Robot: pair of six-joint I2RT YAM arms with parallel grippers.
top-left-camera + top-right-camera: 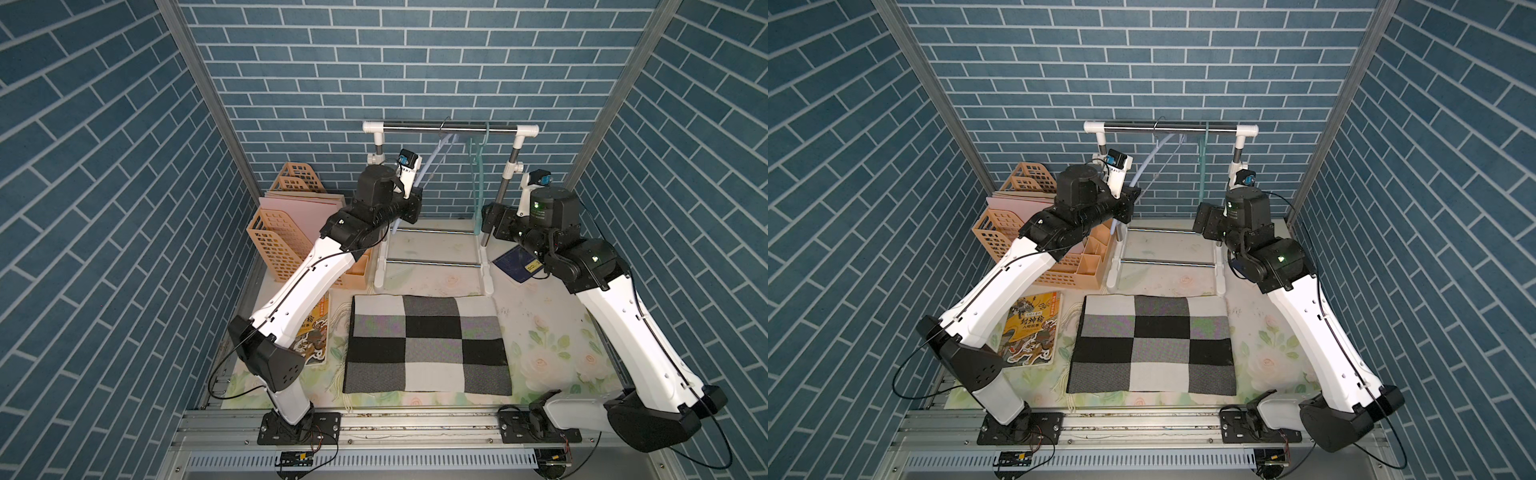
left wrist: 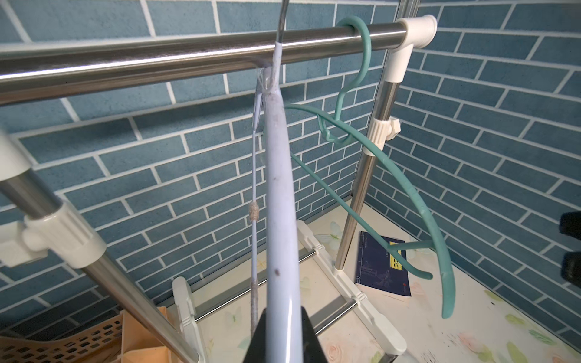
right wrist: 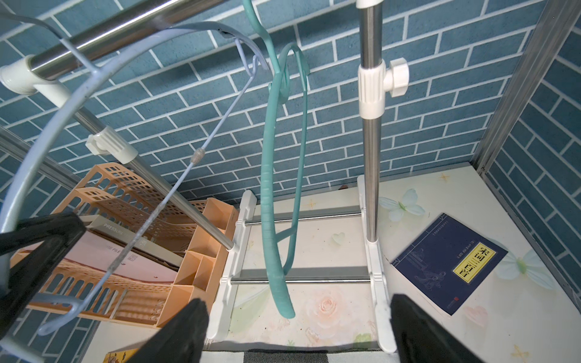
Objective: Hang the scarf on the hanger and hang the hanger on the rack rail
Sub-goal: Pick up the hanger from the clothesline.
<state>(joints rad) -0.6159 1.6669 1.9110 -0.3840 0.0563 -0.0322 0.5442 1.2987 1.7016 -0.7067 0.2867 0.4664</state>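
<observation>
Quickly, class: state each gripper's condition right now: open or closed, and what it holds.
Left gripper: closed on the pale blue hanger.
Right gripper: open, holding nothing; the green hanger hangs ahead of it.

Both top views look steeply down from high over the front edge, taking in the whole worktop (image 1: 540, 299) back to the rack (image 1: 451, 129) by the far wall. The left wrist camera sits close behind the left end effector (image 2: 281, 314), gazing up along the lilac hanger (image 2: 279, 188) to the rack's top bar. The right wrist camera peers past the right end effector (image 3: 298, 314) toward the rack's foot. Both wrist views share the green hanger (image 3: 270, 195) and the blue book (image 3: 449, 264).
</observation>
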